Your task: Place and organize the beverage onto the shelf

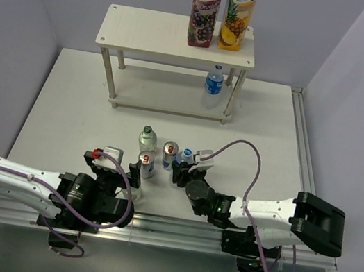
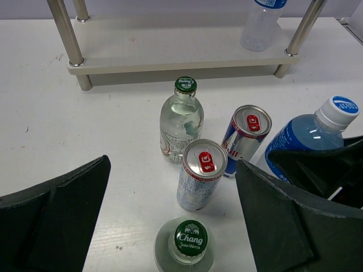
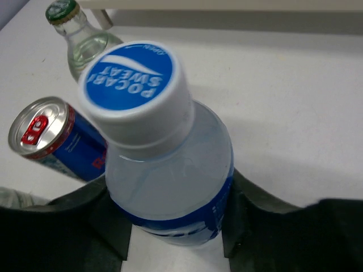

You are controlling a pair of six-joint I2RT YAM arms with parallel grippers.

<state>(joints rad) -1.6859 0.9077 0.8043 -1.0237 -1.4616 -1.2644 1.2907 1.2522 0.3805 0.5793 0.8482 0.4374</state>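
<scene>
Backdrop: pale lilac walls closed in a white tabletop point(image 1: 74, 110).
Top view, shelf: the shelf point(image 1: 144, 31) stood at the far side, with two juice cartons point(image 1: 205, 13) on its upper board and the shelved water bottle point(image 1: 212, 86) upright on the lower board, toward the right.
Top view, cluster: well in front of the shelf stood the far glass bottle point(image 1: 146, 140), the far can point(image 1: 170, 153), the near can point(image 1: 147, 164) and the near water bottle point(image 1: 186, 156), close together.
Left wrist view, gripper: the left gripper point(image 2: 173, 163) was spread wide and grasped nothing.
Left wrist view, bottle: the near glass bottle point(image 2: 190, 241) (cap reading "Chang") stood upright between the fingers, touching neither, with the near can just beyond it.
Right wrist view, gripper: the right gripper point(image 3: 170, 226) clasped the near water bottle, one finger against each side of its blue label.
Right wrist view, neighbours: the far can showed at the left, and the far glass bottle beyond it.
</scene>
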